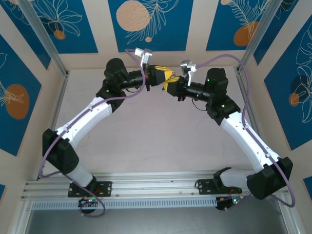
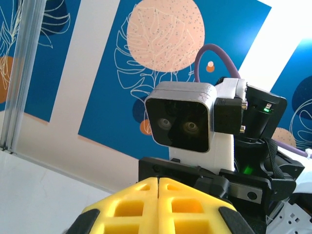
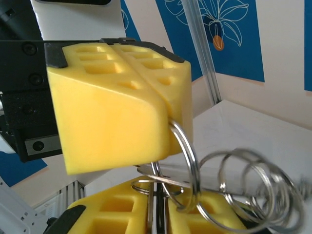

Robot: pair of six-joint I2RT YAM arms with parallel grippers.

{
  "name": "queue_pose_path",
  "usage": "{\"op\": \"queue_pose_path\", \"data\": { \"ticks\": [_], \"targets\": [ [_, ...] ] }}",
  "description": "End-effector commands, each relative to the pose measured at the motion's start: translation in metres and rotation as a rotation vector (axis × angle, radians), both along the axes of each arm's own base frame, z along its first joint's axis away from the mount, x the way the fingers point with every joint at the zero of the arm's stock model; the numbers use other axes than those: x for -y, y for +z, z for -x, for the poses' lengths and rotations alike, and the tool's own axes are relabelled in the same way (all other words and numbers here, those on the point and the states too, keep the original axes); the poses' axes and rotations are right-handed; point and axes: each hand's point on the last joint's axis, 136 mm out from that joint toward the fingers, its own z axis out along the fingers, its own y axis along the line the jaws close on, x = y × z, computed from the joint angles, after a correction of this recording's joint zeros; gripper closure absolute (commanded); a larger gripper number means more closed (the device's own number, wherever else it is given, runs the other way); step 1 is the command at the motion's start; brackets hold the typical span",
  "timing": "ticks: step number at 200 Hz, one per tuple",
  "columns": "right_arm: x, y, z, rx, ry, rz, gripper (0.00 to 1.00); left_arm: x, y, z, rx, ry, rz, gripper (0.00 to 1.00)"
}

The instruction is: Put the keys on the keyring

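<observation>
Both arms are raised above the table with their yellow fingers meeting tip to tip. My left gripper (image 1: 165, 74) (image 2: 159, 181) is shut. In the right wrist view it (image 3: 168, 117) pinches the keyring (image 3: 189, 156), a large silvery split ring hanging from its tips. Several smaller silvery rings (image 3: 246, 187) dangle, blurred, from the large one. My right gripper (image 1: 169, 87) (image 3: 158, 197) sits just below, opening around a thin silvery metal piece, the key (image 3: 165, 178), whose flat blade crosses inside the large ring. The key's black head is hidden.
The right wrist's camera housing (image 2: 183, 122) faces the left wrist view at close range. Blue leaf-patterned walls (image 1: 146, 24) and aluminium corner posts (image 3: 202, 63) enclose the pale table (image 1: 156, 136). A metal rail (image 1: 146, 187) runs along the near edge.
</observation>
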Motion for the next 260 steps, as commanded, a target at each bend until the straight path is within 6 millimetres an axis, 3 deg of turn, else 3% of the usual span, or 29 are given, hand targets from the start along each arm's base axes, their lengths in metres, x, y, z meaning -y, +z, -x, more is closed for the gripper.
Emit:
{"op": "queue_pose_path", "data": {
  "ticks": [1,42,113,144,204,260],
  "targets": [
    [0.009,-0.003,0.011,-0.021,-0.004,0.001,0.75,0.001,0.023,0.014,0.055,-0.005,0.079,1.0],
    [0.023,-0.002,0.026,-0.022,-0.015,-0.003,0.6,0.001,0.017,0.009,0.042,0.017,0.08,1.0],
    [0.065,0.029,0.048,0.022,-0.084,-0.095,0.48,0.001,0.011,0.007,0.043,0.024,0.069,1.0],
    [0.076,0.039,0.04,0.021,-0.123,-0.143,0.48,0.002,0.011,0.006,0.042,0.023,0.065,1.0],
    [0.078,0.045,0.012,-0.015,-0.087,-0.21,0.52,0.003,0.013,0.009,0.043,0.002,0.063,1.0],
    [0.068,0.05,0.01,-0.008,0.006,-0.235,0.53,0.003,0.015,0.013,0.04,-0.019,0.069,1.0]
  ]
}}
